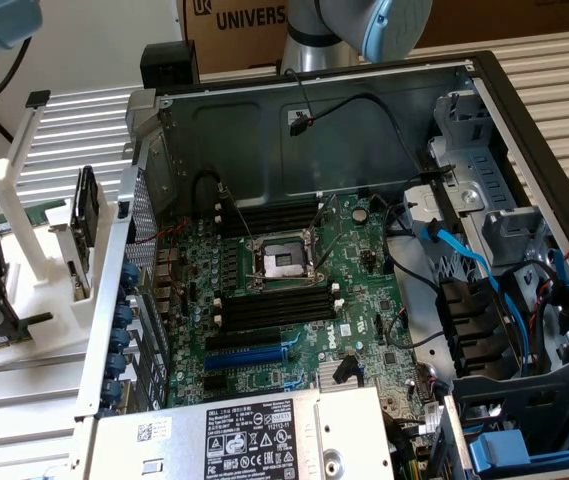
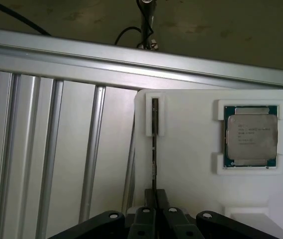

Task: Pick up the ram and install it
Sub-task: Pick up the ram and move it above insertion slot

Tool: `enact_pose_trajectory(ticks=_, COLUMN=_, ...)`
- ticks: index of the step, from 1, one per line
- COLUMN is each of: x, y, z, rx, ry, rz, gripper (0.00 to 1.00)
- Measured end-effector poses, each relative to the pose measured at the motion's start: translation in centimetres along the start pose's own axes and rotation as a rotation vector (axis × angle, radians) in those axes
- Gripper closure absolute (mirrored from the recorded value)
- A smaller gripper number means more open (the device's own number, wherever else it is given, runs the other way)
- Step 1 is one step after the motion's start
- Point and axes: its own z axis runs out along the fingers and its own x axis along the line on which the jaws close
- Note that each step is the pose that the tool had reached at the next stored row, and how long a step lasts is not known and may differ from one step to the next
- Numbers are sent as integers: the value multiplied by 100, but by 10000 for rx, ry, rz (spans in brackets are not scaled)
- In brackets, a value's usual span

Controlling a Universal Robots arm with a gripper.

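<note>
Closest to the wrist camera, we see the jaws closed on the near end of the ram [image 2: 154,144], one dark pad pressed against each flat face with no gap showing. We meet the stick edge-on, so it reads as a thin dark line. Its long axis runs straight away from the jaws toward the far rail of the desk [image 2: 56,149]. It stands on its long edge, faces upright, and its far end sits in a narrow notch of the white holder [image 2: 191,169]. We cannot make out its chips or label from this angle, and the jaws hide the end they grip.

Beside the ram but well apart from it, a square silver processor chip [image 2: 250,134] lies flat in its own recess of the same holder. Beyond the holder, the ribbed aluminium desk ends at a long rail.

Over in the exterior view, the holder [image 1: 34,330] sits at the view's left, outside the open computer case [image 1: 314,130]. The arm's dark end is cut off by that view's left edge, and we can pick out the stick's green board beside it. Farther in, the motherboard [image 1: 294,330] lies in the case, its long black memory slots [image 1: 274,305] unfilled.
</note>
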Motion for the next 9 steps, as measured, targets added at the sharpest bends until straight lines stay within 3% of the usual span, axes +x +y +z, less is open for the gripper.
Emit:
enact_pose_trajectory(ticks=6, x=12, y=2, z=1, rx=5, ry=-28, rz=0, gripper=88)
enact_pose_trajectory(ticks=9, x=38, y=5, z=0, rx=11, ry=-78, rz=2, gripper=88)
